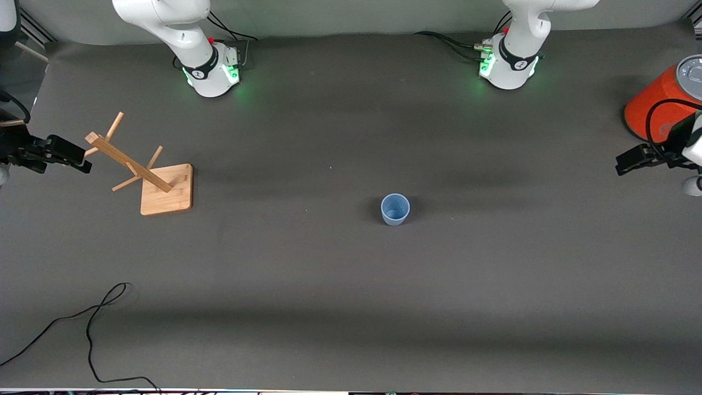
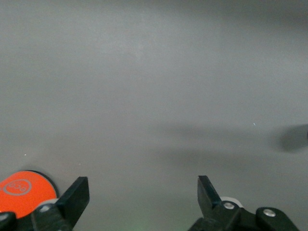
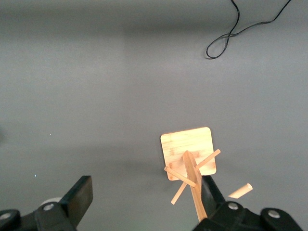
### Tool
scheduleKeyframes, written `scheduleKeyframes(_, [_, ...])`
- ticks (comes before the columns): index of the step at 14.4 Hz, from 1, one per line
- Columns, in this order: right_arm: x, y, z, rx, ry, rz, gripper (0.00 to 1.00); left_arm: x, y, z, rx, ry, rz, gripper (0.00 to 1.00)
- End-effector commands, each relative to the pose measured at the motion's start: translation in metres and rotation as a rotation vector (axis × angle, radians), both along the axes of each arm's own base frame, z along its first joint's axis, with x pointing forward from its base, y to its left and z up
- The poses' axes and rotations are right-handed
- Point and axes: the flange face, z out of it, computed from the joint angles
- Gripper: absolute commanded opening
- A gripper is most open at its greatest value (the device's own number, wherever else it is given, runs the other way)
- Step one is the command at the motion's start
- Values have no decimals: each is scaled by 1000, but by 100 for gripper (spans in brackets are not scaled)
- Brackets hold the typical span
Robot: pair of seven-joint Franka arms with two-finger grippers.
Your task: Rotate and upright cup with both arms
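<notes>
The pale blue cup stands upright, mouth up, on the dark table mat near the middle, nearer the left arm's end. It shows in neither wrist view. My left gripper is open and empty, up in the air at the left arm's end of the table, beside the orange cylinder; its jaws stand wide apart in the left wrist view. My right gripper is open and empty, up over the table at the right arm's end, next to the wooden rack; it also shows in the right wrist view.
A wooden rack with pegs stands at the right arm's end, also in the right wrist view. A big orange cylinder with a grey lid stands at the left arm's end, also in the left wrist view. A black cable lies near the front edge.
</notes>
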Motion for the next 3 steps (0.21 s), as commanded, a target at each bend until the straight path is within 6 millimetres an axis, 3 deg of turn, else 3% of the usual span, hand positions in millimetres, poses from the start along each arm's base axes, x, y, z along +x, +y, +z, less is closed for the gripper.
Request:
scheduleKeyframes(1, [-5, -1, 5, -10, -3, 22, 100, -2, 3, 7, 7, 6, -2, 100])
scheduleKeyframes(3, [-5, -1, 4, -9, -1, 22, 100, 0, 1, 6, 6, 4, -5, 100])
